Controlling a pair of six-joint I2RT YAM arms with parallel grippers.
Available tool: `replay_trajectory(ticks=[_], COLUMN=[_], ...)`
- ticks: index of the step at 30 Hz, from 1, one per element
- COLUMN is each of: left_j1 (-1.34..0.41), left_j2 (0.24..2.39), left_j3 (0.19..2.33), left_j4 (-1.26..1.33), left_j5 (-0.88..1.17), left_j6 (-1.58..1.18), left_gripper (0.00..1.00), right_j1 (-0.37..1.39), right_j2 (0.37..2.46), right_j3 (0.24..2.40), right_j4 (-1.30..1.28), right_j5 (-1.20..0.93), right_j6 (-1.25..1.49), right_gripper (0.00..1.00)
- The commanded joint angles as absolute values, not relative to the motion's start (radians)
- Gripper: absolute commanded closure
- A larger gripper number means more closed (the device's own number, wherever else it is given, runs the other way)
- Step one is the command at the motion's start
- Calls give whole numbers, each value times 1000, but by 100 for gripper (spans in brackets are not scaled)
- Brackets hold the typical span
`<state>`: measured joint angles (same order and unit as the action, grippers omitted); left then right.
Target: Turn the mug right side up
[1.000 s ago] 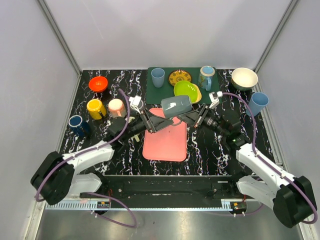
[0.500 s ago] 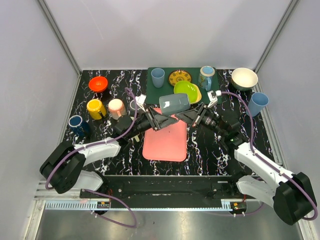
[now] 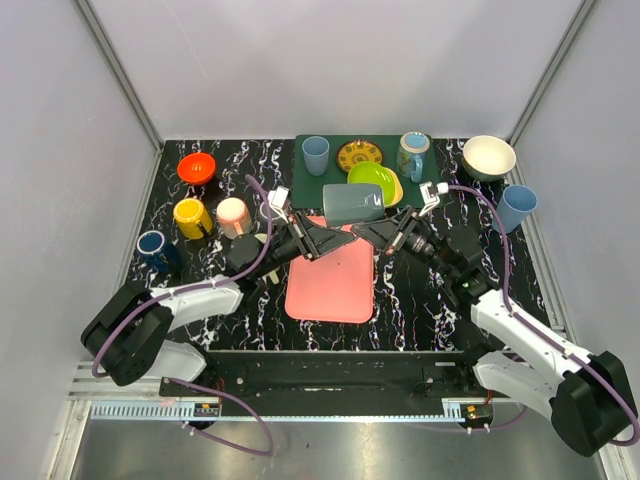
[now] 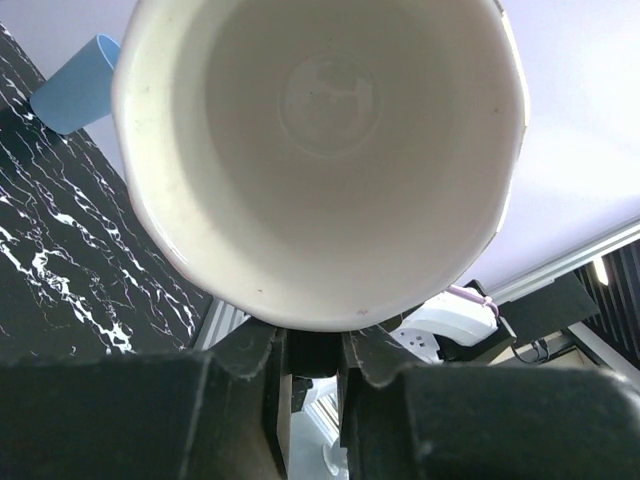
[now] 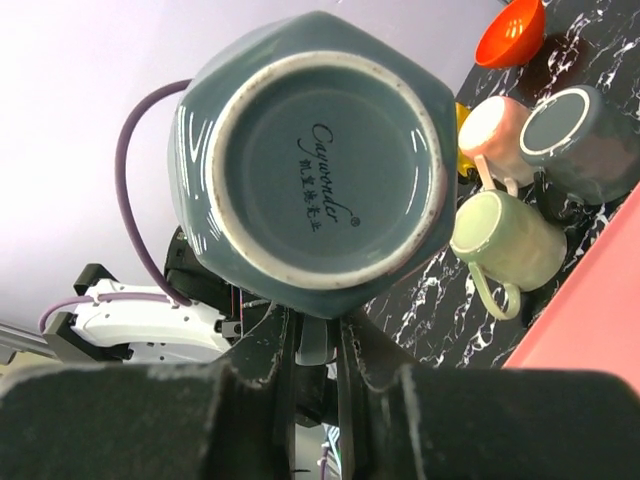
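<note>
Mug [image 3: 353,204] hangs sideways above the worktop, mouth toward left gripper [image 3: 328,236], base toward right gripper [image 3: 368,231]; can't tell which jaws clench it.

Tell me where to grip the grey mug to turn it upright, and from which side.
Probably grip the grey mug by its handle, below the body, coming from the base end with the right gripper. It lies sideways above the pink mat, base toward that arm, mouth toward the left gripper; its handle shows below the body.
</note>
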<state>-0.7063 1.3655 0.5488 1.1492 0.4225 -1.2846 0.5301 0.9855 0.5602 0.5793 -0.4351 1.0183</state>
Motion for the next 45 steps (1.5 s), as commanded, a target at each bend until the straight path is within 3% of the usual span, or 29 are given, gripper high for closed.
replay_trajectory(ticks=[1,2,4,5,6,7,13,18,22,34,45], left_j1=[-707,-707,-707,-707,-707,-707,-707,-709,-735,-836,-850], left_j2=[1341,1304,1250,1183,1149,1113,919,1047,1245,1665,1899], left_j3=[597,595,591,594,607,620,732,927,1040,1371,1586], left_j4=[1232,1188,1005,924,835,639,47,-318,-400,-492,-566], left_j5=[423,428,417,407,372,345,69,-73,-106,-163,-192], left_j6=[-1258,-1232,-1132,-1087,-989,-933,-646,-508,-468,-384,-339], left_gripper=[100,100,100,100,100,100,100,100,100,100,100], right_j1=[574,574,574,574,572,572,574,574,572,572,574], right_j2=[946,940,916,907,885,874,778,748,796,764,735], right_j3=[560,569,593,604,617,642,732,791,853,833,799], right_j4=[522,496,422,390,358,285,-62,-306,-461,-503,-520], right_j5=[-543,-546,-538,-514,-500,-488,-243,64,189,247,252], right_j6=[948,936,902,884,867,835,675,600,586,583,586], right_gripper=[100,70,40,5,0,0,0,0,0,0,0])
